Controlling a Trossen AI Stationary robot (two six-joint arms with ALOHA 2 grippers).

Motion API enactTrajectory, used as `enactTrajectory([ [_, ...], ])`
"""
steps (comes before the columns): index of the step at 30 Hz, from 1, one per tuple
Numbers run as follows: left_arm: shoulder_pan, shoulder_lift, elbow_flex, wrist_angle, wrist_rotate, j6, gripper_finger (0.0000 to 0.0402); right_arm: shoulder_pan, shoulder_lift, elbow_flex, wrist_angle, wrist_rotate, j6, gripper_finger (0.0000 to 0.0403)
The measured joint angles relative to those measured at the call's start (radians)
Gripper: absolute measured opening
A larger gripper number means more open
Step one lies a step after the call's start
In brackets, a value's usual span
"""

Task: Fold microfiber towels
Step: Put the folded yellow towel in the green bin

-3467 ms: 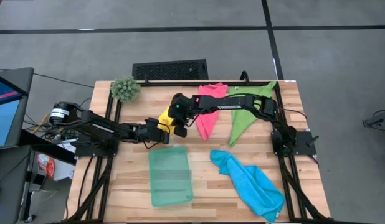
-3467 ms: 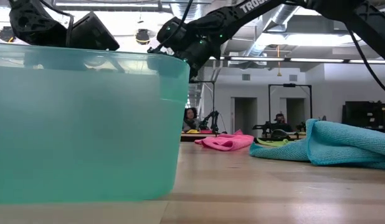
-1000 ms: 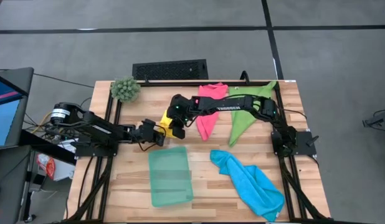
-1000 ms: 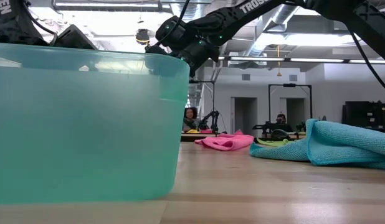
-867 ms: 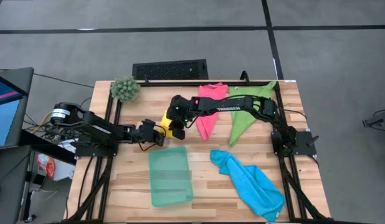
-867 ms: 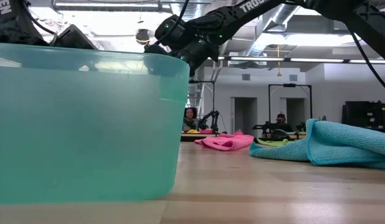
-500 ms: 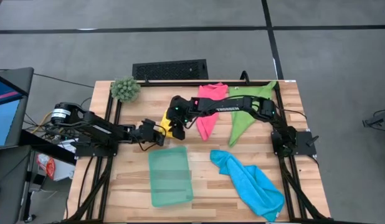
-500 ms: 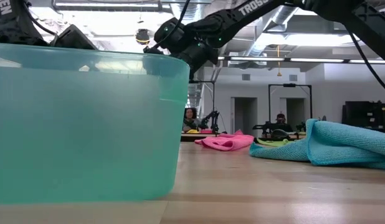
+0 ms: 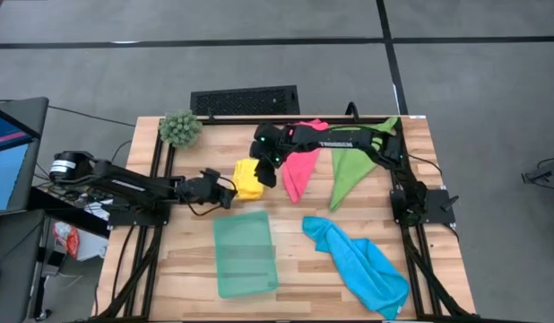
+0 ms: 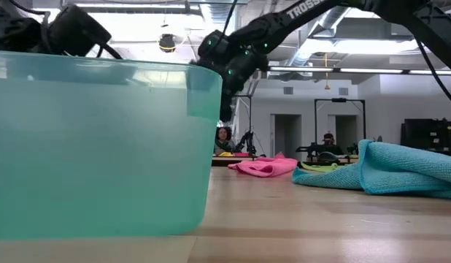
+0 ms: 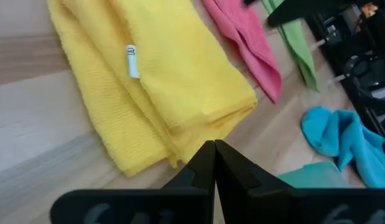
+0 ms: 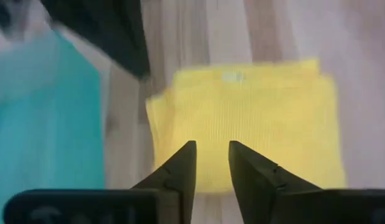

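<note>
Grippers both empty. Left gripper point(image 9: 225, 191) has its fingers point(image 11: 202, 163) pressed together, holding nothing, just beside the near-left edge of the yellow towel point(image 9: 249, 178). Right gripper point(image 9: 269, 167) hangs over that towel's far right side, fingers point(image 12: 180, 163) slightly parted, nothing between them. Yellow towel lies folded, a flat compact block near the table's point(image 9: 295, 260) middle, long axis roughly front to back. Tray point(image 9: 245, 254) sits nearer the front edge; blue towel point(image 9: 359, 262) crumpled at front right. Pink towel point(image 9: 299, 160) and green towel point(image 9: 353, 165) lie farther back, spread unfolded. Bare wood shows left of the yellow towel.
</note>
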Motion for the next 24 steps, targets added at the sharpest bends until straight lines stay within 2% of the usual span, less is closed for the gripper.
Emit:
enactTrajectory([
  [3,0.0,-0.056,0.0,-0.034,-0.007,0.0,0.0,0.015,0.006,-0.025,0.005,0.005,-0.013,0.0103],
  [6,0.0,-0.095,0.0,-0.019,-0.068,0.027,0.0,0.041,0.001,-0.058,0.057,0.007,-0.012,0.0094],
  [9,0.007,-0.083,0.017,-0.02,-0.084,0.07,0.0,0.063,0.006,-0.083,0.062,0.036,-0.006,0.0086],
  [14,0.011,0.022,0.056,-0.02,-0.048,0.111,0.0,0.076,0.003,-0.081,0.101,0.083,-0.013,0.0075],
  [24,0.017,0.257,0.171,-0.02,0.009,0.228,0.0,0.063,-0.017,-0.081,0.125,0.11,0.006,0.0061],
])
